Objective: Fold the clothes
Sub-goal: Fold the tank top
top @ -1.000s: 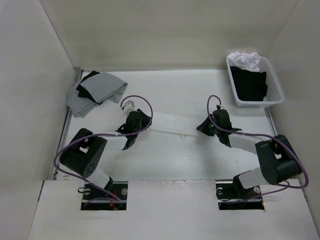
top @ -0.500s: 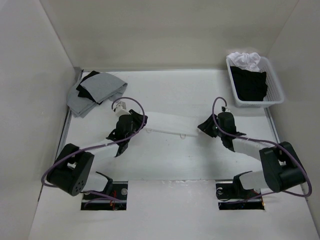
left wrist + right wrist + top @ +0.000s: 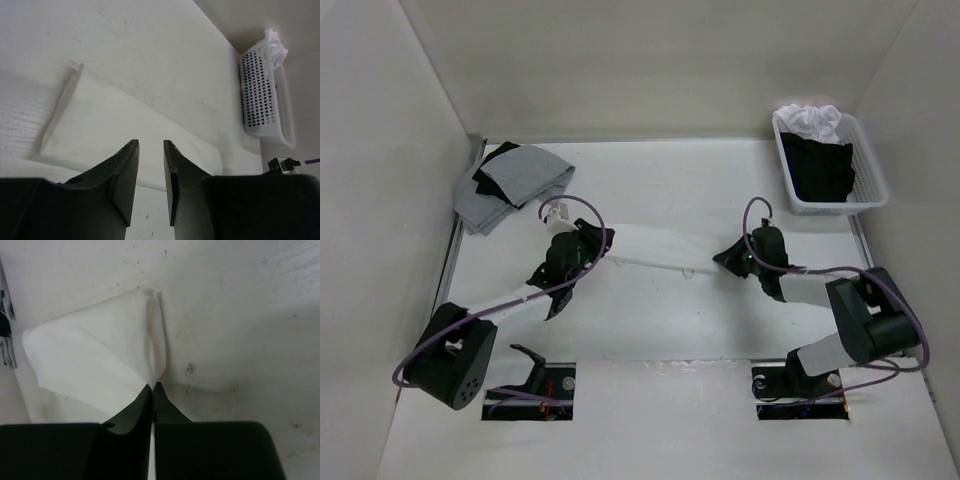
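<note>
The clothes [image 3: 665,250] lie on the table as a thin white fabric folded into a long narrow strip between my two grippers. My left gripper [image 3: 600,243] hovers at the strip's left end. In the left wrist view it [image 3: 150,145] stands open, with the white fabric [image 3: 115,125] showing under the gap and nothing between the fingers. My right gripper [image 3: 725,256] is at the strip's right end. In the right wrist view it [image 3: 152,386] is shut, and a corner of the fabric [image 3: 95,355] tapers into its tips.
A white perforated basket [image 3: 873,172] with black and white garments stands at the back right, also seen in the left wrist view [image 3: 262,90]. A grey garment with a black one [image 3: 515,180] lies at the back left. White walls enclose the table.
The left arm's elbow has swung down and to the left while its gripper stayed near the strip's left end. The right gripper has stayed at the right end.
</note>
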Controlling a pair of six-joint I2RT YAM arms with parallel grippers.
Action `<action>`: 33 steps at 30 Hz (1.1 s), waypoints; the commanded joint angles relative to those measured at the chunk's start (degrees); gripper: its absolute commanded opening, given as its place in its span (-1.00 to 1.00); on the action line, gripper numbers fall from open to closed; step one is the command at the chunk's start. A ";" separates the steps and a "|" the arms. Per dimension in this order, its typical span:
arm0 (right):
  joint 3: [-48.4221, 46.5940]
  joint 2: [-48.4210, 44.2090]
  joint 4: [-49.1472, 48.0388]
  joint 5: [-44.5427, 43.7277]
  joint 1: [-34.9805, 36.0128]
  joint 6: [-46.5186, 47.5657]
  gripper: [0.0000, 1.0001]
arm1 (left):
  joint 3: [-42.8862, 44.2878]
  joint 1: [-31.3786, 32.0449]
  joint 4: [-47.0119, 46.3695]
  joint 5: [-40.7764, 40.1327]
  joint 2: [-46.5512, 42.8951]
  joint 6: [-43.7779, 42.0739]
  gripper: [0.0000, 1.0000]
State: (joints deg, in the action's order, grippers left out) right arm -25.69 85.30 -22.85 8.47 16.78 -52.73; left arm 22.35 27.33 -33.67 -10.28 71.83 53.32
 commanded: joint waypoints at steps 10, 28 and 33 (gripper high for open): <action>-10.41 -22.63 27.05 -18.83 4.96 11.50 -0.94 | 1.12 5.93 -0.79 1.85 -3.98 1.17 -0.50; -48.38 10.92 41.21 -27.01 27.47 21.61 -0.91 | -3.89 -4.34 9.23 3.51 -21.47 -0.23 -0.46; -60.24 23.31 45.08 -26.84 30.11 21.97 -0.81 | -4.59 -7.16 9.32 5.27 -22.18 -0.06 -0.45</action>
State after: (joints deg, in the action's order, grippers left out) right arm -80.03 104.47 18.98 -17.26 45.52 -31.94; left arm 18.41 21.28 -23.81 -7.01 50.50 53.80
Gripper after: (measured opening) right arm 0.084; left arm 0.271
